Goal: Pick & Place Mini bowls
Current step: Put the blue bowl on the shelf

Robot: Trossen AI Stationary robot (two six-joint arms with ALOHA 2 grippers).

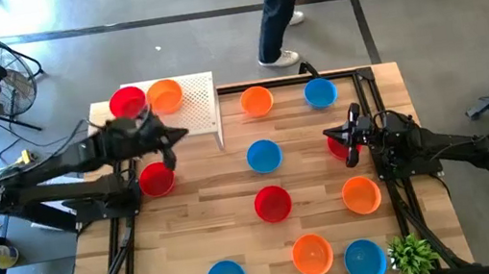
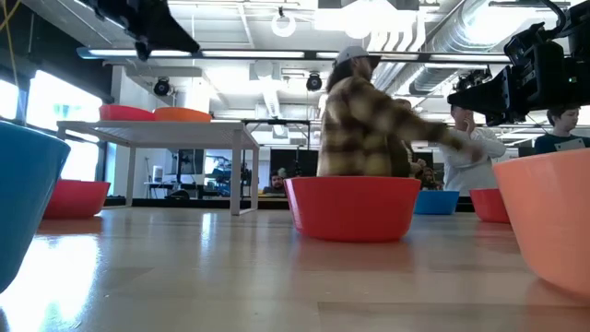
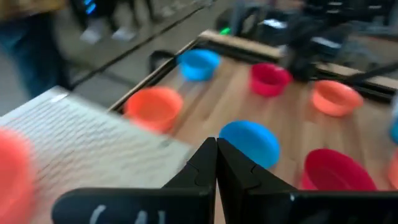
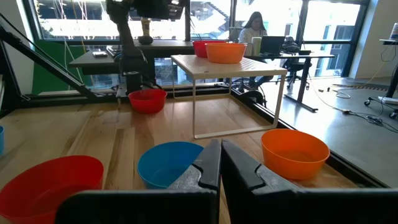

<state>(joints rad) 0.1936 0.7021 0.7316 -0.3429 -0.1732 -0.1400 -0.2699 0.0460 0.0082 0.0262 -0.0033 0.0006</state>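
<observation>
Several mini bowls in red, orange and blue stand on their bases on the wooden table [image 1: 208,220]. A red bowl [image 1: 128,103] and an orange bowl [image 1: 164,96] stand on the raised white perforated board [image 1: 202,109] at the far left. My left gripper [image 1: 181,134] is shut and empty, up in the air at the board's near edge, with a red bowl [image 1: 156,179] below the arm. My right gripper [image 1: 330,134] is shut and empty, above a red bowl [image 1: 337,148] at the right, which it partly hides.
More bowls: orange [image 1: 257,101], blue [image 1: 320,93], blue [image 1: 264,155], red [image 1: 272,203], orange [image 1: 361,194], and orange [image 1: 312,254] between two blue ones near the front edge. A small green plant [image 1: 413,256] stands at the near right corner. A person [image 1: 278,5] stands beyond the far edge.
</observation>
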